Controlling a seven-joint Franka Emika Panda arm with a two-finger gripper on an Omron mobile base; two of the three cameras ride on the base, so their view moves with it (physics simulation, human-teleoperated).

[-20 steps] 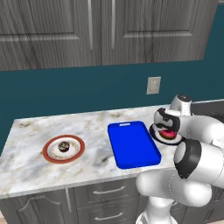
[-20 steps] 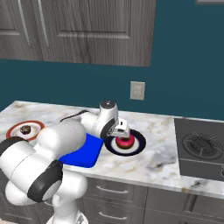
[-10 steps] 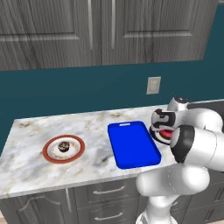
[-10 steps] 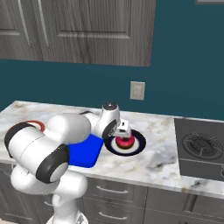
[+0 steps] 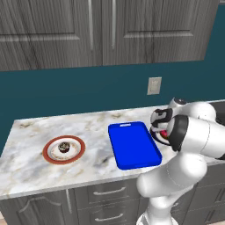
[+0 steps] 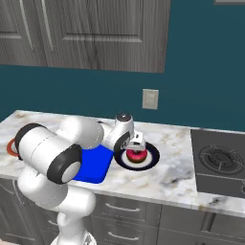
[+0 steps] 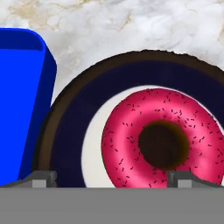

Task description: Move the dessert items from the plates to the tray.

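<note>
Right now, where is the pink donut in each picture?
Left base view: donut peeks out at the right, beside the arm, right of the blue tray.
Right base view: middle, on the navy plate.
Hand view: lower right, large.
Shared landmark: the blue tray beside the plate.

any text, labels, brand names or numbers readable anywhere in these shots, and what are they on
None: no words, labels, brands or numbers can be read in any view.
The blue tray, the navy plate, the pink donut, the red-rimmed plate with the cupcake, the wall outlet and the cabinet doors all carry no writing.
The dark flecks on the donut are sprinkles, not characters.
</note>
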